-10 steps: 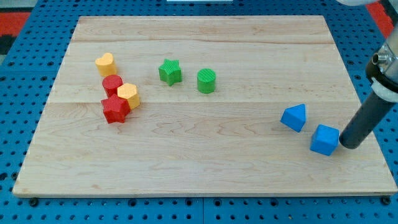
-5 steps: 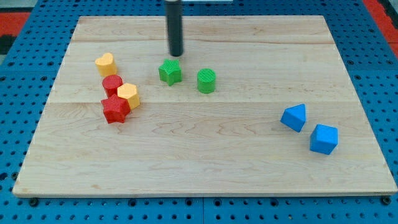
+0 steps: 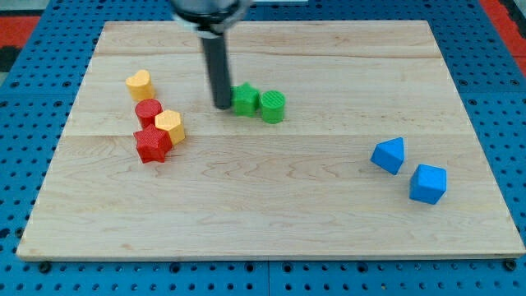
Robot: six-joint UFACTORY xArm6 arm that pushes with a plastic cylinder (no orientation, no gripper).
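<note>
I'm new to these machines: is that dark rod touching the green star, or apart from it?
Touching, as far as the view shows: my tip sits against the green star's left side, with no gap visible. The star in turn meets the green cylinder.

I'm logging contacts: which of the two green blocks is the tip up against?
The green star: my tip sits against its left side in the view. The green cylinder lies on the star's far side, away from the tip.

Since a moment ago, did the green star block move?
Yes. The green star slid toward the view's right and now touches the green cylinder, which stayed put. My tip sits against the star's left side.
</note>
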